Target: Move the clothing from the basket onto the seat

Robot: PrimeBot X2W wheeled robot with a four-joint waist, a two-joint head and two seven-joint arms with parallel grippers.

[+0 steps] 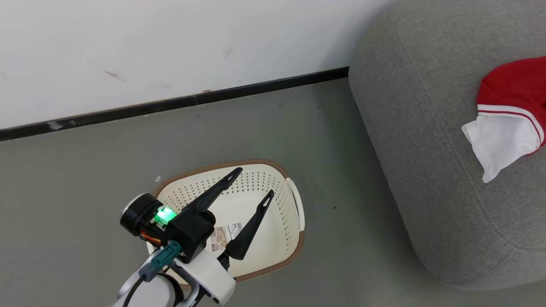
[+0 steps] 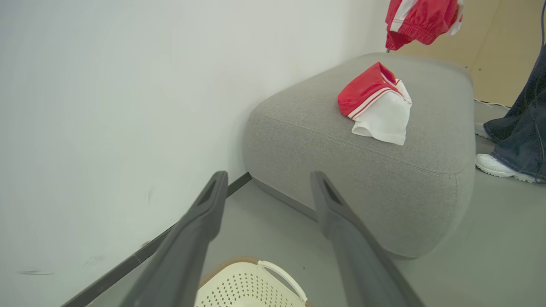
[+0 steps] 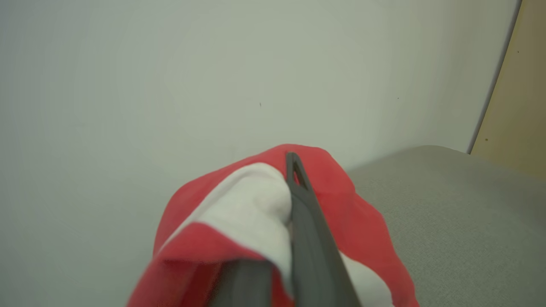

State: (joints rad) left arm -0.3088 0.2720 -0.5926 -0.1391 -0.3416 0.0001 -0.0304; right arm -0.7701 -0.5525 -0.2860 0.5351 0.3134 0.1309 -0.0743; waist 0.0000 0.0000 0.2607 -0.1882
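Left gripper hangs right over the basket, jaws spread wide with nothing between them, and the barcode sticker on the basket's bottom sits in plain sight just under the right-hand finger. Look along those open fingers from the left wrist and the grey seat rises straight beyond the fingertips, tucked against the white wall, with the basket's handle peeking in below and between them. On top of the seat, up and past the right fingertip, lies one red-and-white garment, white section flopped toward the near edge, stripe trim showing. Over to the right gripper: jaws closed hard on a second garment, red and white fabric bunched around the fingers and draping over the left one. The seat lies below and to the right of those closed jaws. In the left wrist view, a person's dark trouser leg and white shoe stand on the floor past the seat's far side.
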